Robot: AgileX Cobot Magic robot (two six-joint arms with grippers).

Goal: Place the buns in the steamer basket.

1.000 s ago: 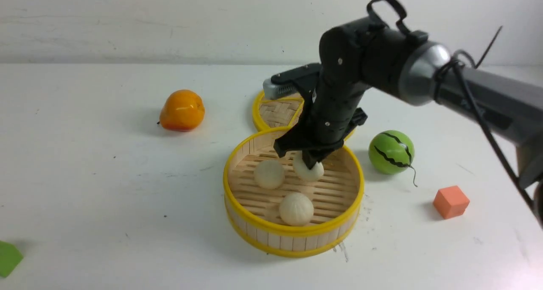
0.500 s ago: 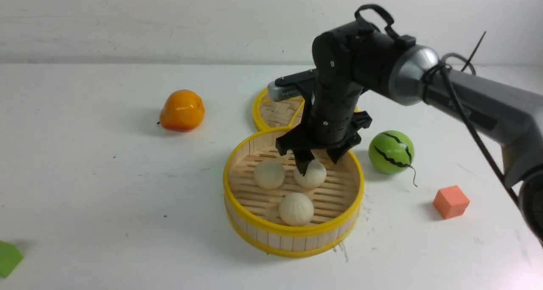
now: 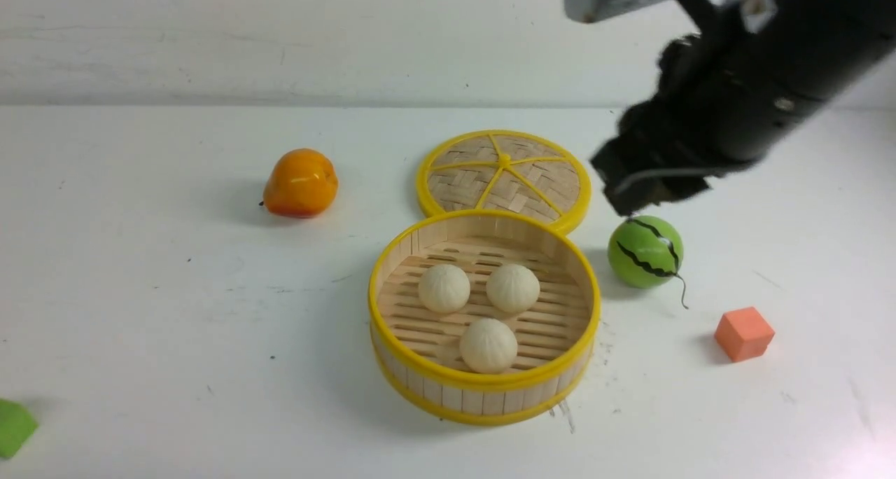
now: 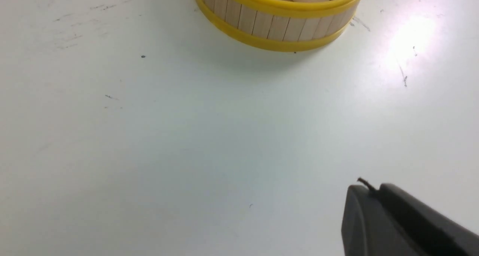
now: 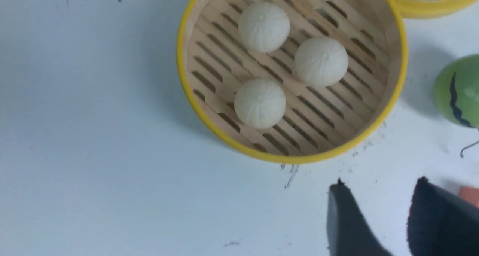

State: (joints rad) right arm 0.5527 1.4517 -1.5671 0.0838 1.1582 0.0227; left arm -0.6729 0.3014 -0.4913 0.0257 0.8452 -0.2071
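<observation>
Three cream-white buns [image 3: 444, 288] [image 3: 512, 288] [image 3: 488, 344] lie on the slatted floor of the steamer basket [image 3: 483, 379], apart from each other. The right wrist view shows the same buns [image 5: 264, 27] [image 5: 320, 61] [image 5: 259, 103] inside the basket's yellow rim [image 5: 179, 61]. My right gripper [image 3: 630, 195] hangs blurred, high above the table to the right of the basket; its fingers stand apart around nothing [image 5: 381, 183]. My left gripper [image 4: 365, 188] is shut and empty, well above bare table in front of the basket's wall [image 4: 269, 24].
The flat woven lid [image 3: 504, 171] lies just behind the basket. An orange fruit [image 3: 301, 183] sits at the left. A green watermelon ball [image 3: 645, 251] and an orange cube [image 3: 743, 333] lie at the right. A green piece [image 3: 12, 426] shows at the front left edge.
My right gripper opened and let go of the bun at the basket's back right. It then rose and swung away to the upper right, uncovering the lid. The bun stays in the basket.
</observation>
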